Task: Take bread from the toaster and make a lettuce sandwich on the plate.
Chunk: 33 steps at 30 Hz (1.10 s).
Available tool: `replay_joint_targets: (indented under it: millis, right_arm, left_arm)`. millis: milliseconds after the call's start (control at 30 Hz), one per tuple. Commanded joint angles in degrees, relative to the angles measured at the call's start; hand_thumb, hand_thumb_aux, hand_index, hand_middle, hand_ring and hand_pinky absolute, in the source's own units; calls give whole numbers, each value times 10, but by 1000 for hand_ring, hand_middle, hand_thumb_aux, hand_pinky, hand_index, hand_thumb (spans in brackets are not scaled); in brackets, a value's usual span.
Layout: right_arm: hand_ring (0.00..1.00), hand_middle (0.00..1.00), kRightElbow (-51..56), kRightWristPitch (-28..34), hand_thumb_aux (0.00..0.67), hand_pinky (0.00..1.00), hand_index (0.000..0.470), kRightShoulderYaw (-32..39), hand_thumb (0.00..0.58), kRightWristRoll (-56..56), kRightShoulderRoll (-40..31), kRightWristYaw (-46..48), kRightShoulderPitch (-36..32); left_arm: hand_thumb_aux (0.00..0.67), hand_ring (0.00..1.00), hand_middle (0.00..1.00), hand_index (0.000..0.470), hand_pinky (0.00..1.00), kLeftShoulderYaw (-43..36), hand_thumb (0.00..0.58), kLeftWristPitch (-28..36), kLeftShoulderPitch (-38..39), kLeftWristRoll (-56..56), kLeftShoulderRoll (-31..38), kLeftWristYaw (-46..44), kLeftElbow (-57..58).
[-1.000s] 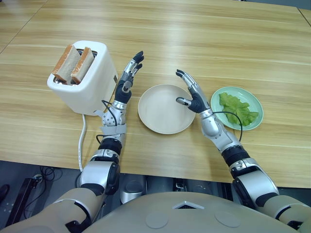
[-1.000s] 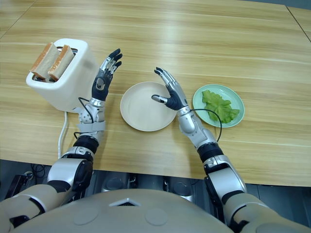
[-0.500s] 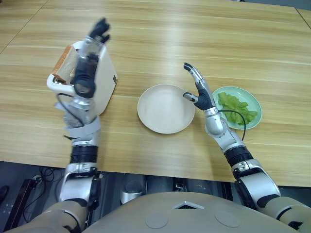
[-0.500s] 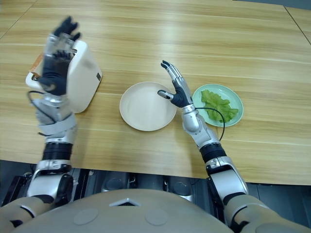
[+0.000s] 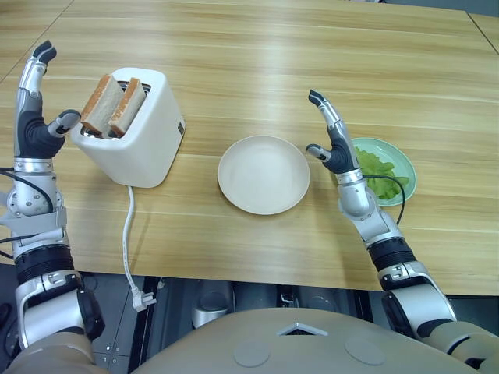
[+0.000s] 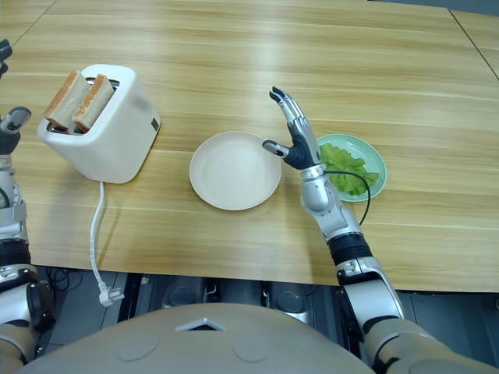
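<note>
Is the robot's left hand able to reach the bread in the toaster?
Probably yes. The left hand is open right beside the toaster. The bread slices stick up out of its top, with nothing between them and the hand.

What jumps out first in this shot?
A white toaster on the left, with two bread slices standing up out of it. Both hands are raised and open: the left hand beside the toaster, the right hand between an empty cream plate and a green plate of lettuce.
</note>
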Motion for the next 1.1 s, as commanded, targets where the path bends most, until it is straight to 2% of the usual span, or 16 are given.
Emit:
replay_joint_targets:
  millis: [33,267,300,333,400,433,500,567,600,667,700,733,967,1000,1100]
  right_arm:
    - [0,0,-12,10,0,0,0,-7,0,8,0,6,6]
    - [0,0,-12,9,0,0,0,-7,0,8,3,10,7]
    - [0,0,-13,10,0,0,0,-7,0,8,2,11,8]
    - [0,0,-13,10,0,0,0,-7,0,8,2,11,8]
    - [0,0,-14,11,0,0,0,-7,0,9,3,12,9]
    - [0,0,-14,11,0,0,0,-7,0,9,3,13,9]
    - [0,0,-12,11,0,0,0,-7,0,8,4,13,10]
    - [0,0,-12,12,0,0,0,-6,0,7,5,13,11]
    - [0,0,-13,13,0,0,0,-6,0,7,6,13,12]
    - [0,0,-12,14,0,0,0,-5,0,7,7,13,11]
    - [0,0,-11,15,0,0,0,-5,0,7,7,13,10]
    - [0,0,-9,15,0,0,0,-6,0,7,8,14,10]
    - [0,0,0,16,0,0,0,-2,0,4,13,11,9]
    - [0,0,1,16,0,0,0,-1,0,4,14,11,9]
    - [0,0,4,16,0,0,0,-1,0,3,17,12,8]
  left_arm:
    - [0,0,0,0,0,-38,0,39,-14,37,15,47,76]
    - [0,0,0,0,0,-84,0,67,-41,32,25,74,145]
    - [32,0,0,22,0,-91,53,69,-45,30,26,73,152]
    - [32,0,0,22,0,-97,53,72,-47,29,26,72,159]
    - [81,0,0,56,0,-107,132,74,-51,25,27,72,170]
    - [81,0,0,56,0,-111,132,74,-52,23,27,71,173]
    - [147,0,0,101,0,-118,227,70,-52,18,26,68,175]
    - [315,0,0,216,0,-126,417,66,-55,14,25,63,177]
    - [389,0,0,267,0,-128,478,66,-56,12,26,63,179]
    - [481,0,0,330,0,-132,534,62,-56,7,27,61,180]
    - [578,0,0,397,0,-134,569,58,-55,4,27,60,179]
    - [670,0,0,460,0,-134,580,52,-53,-1,26,57,175]
    - [670,0,0,460,0,-125,580,30,-59,-36,19,51,160]
    - [623,0,0,428,0,-121,577,27,-61,-47,16,46,156]
    - [662,0,0,455,0,-115,580,23,-66,-69,12,38,150]
